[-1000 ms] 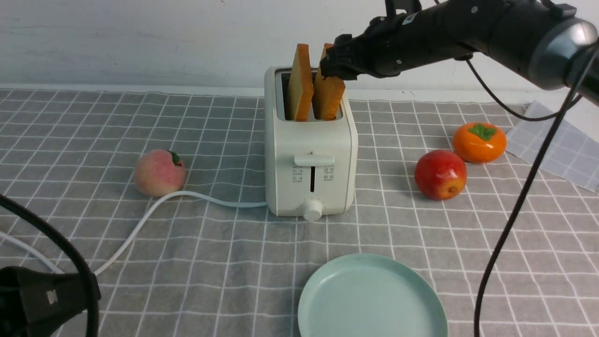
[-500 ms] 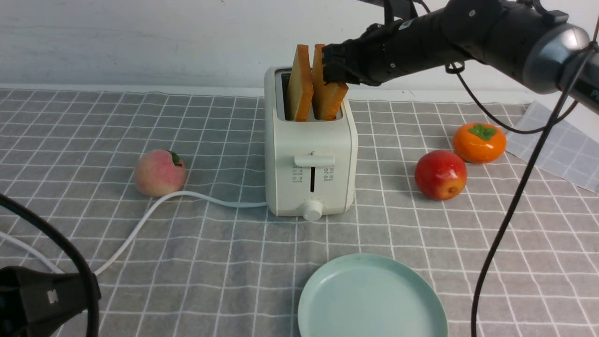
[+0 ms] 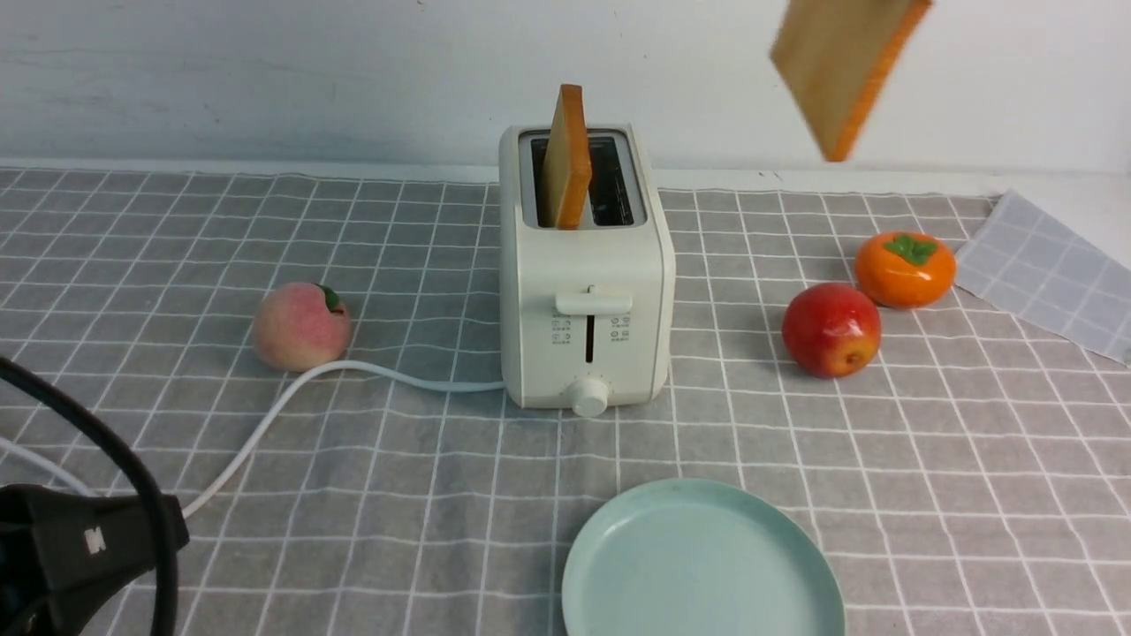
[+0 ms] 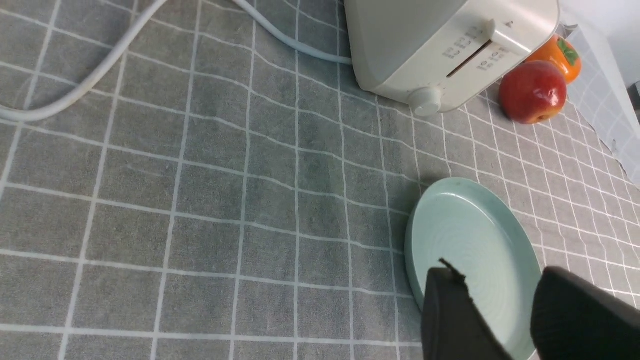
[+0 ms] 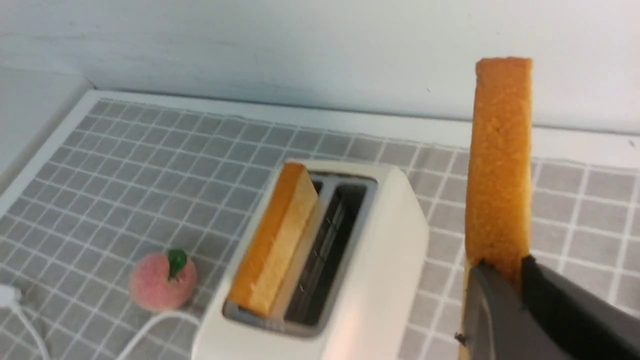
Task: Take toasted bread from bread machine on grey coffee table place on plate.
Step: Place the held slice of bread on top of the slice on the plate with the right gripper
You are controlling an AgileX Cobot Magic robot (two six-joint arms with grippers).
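On the grey coffee table (image 3: 398, 495) stands the cream bread machine (image 3: 583, 265) (image 5: 380, 250). One slice of toasted bread (image 3: 565, 159) (image 5: 275, 240) stands upright in its left slot; the right slot is empty. A second slice (image 3: 844, 62) (image 5: 500, 160) hangs tilted, high and to the right of the machine, with my right gripper (image 5: 505, 270) shut on its edge. That arm is outside the front view. The mint-green plate (image 3: 698, 565) (image 4: 470, 235) lies empty near the front edge. My left gripper (image 4: 500, 285) hovers open over the table, well left of the plate, nothing between its fingers.
A peach (image 3: 300, 325) lies left of the machine beside its white power cord (image 3: 292, 406). A red apple (image 3: 831, 329) and an orange persimmon (image 3: 905, 268) sit to the right. A lighter check cloth (image 3: 1051, 274) covers the far right corner. My left arm (image 3: 79, 548) fills the bottom left.
My right gripper closed on the slice in the right slot and pulled it up and to the right, clear of the machine. The right arm has left the front view. The left arm hardly moved.
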